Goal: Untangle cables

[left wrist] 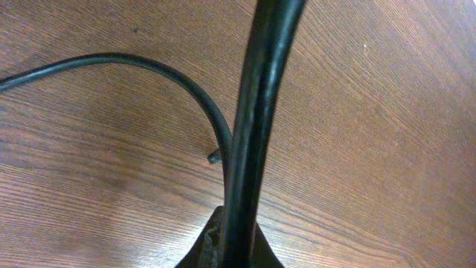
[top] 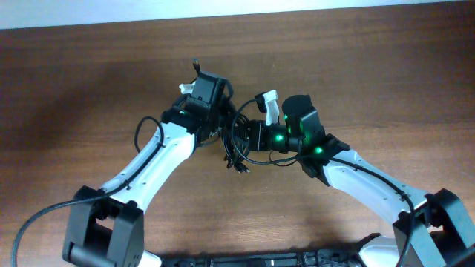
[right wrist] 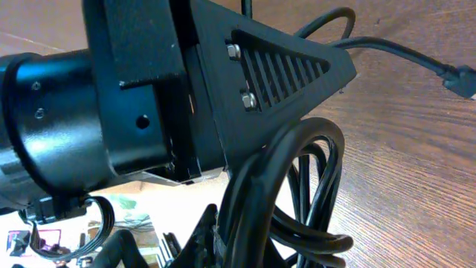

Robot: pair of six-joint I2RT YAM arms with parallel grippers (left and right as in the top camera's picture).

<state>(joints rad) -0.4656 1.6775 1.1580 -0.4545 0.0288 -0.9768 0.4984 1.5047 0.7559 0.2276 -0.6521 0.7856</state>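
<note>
Pinches one strand of the cables point(left wrist: 253, 112) tight in the left gripper point(left wrist: 229, 249); clamps looped strands in the right gripper point(right wrist: 223, 249), at the middle of the table point(top: 89, 81). Probably gripped from opposing sides to draw them apart.

Counted: one table point(top: 74, 89); two arms, left arm point(top: 156, 159) and right arm point(top: 364, 178); one tangled bundle of cables point(top: 236, 150), strand number indeterminable.

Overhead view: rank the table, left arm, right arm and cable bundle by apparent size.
1. Table.
2. Left arm and right arm: they look alike, and the right one is cut off by the frame, so they are not ranked.
3. Cable bundle.
</note>
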